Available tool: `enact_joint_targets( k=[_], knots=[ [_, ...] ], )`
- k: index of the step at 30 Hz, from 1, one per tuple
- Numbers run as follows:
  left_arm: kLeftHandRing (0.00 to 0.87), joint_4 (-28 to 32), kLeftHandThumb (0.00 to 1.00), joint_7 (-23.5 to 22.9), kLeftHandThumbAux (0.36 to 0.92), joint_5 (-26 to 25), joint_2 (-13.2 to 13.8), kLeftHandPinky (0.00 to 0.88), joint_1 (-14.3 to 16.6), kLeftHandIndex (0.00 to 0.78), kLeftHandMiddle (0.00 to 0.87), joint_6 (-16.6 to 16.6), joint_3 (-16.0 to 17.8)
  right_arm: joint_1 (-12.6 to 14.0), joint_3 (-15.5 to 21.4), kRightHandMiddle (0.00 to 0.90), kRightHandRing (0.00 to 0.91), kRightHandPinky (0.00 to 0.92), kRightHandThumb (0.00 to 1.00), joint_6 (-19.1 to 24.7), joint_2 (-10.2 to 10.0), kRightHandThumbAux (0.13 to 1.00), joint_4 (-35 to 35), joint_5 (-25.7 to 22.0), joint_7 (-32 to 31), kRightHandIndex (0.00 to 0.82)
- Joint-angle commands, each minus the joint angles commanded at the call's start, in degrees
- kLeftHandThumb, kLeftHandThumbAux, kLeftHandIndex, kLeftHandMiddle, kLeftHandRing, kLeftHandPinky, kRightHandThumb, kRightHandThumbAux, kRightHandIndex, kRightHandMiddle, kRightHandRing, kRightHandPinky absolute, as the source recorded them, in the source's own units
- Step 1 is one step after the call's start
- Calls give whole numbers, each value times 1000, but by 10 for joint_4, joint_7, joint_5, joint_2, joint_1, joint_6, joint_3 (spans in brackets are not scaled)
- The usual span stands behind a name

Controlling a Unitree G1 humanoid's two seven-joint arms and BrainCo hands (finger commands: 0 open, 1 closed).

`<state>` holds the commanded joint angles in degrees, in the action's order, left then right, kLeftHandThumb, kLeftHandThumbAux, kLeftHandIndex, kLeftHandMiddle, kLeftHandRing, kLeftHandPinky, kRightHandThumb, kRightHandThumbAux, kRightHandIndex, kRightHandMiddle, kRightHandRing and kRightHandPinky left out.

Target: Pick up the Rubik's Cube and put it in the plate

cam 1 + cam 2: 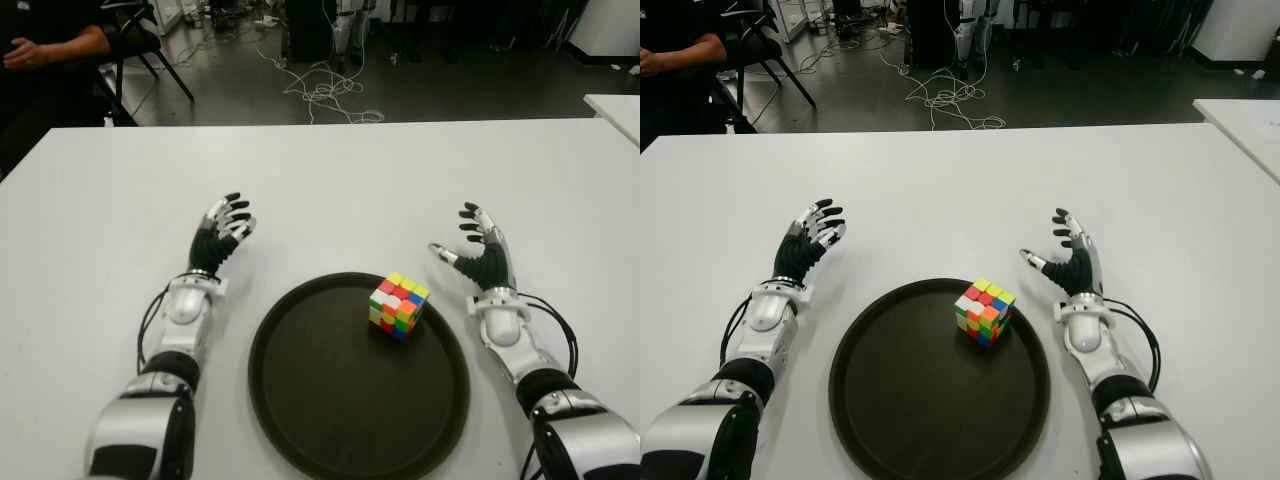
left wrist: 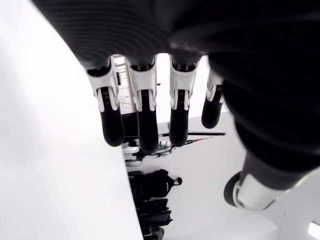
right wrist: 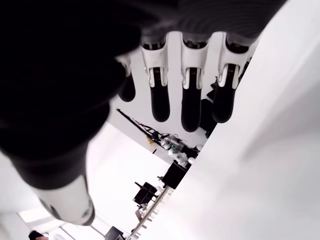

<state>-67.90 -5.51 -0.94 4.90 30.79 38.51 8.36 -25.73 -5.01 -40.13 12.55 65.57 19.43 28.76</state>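
Sitting in plate (image 1: 300, 400), Rubik's Cube (image 1: 399, 306) beside empty right hand (image 1: 482, 256).

Head stereo pair plus two wrist cameras
Both eyes look down on one white flat desk (image 1: 330, 180); each wrist camera sits close under its own fingers.

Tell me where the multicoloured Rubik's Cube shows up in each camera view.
Left eye view: multicoloured Rubik's Cube in the round dark brown plate, upper right part, near the rim.
Right eye view: same spot, just right of centre.
Left wrist view: not in it.
Right wrist view: not in it.
Shared landmark: the plate in both eye views.
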Motion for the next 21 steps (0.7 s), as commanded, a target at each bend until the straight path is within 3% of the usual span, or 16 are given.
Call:
enact_joint_targets(
  k=[7, 21],
  knots=[
    [217, -8, 114, 0, 686, -4, -1, 209, -3, 166, 224, -5, 5, 7, 4, 253, 262, 284, 183, -16, -3, 774, 8, -3, 11, 179],
    [215, -21, 134, -2, 723, -11, 3, 189, 14, 167, 231, -30, 15, -18, 16, 255, 258, 278, 207, -2, -8, 767, 32, -18, 2, 191]
  ],
)
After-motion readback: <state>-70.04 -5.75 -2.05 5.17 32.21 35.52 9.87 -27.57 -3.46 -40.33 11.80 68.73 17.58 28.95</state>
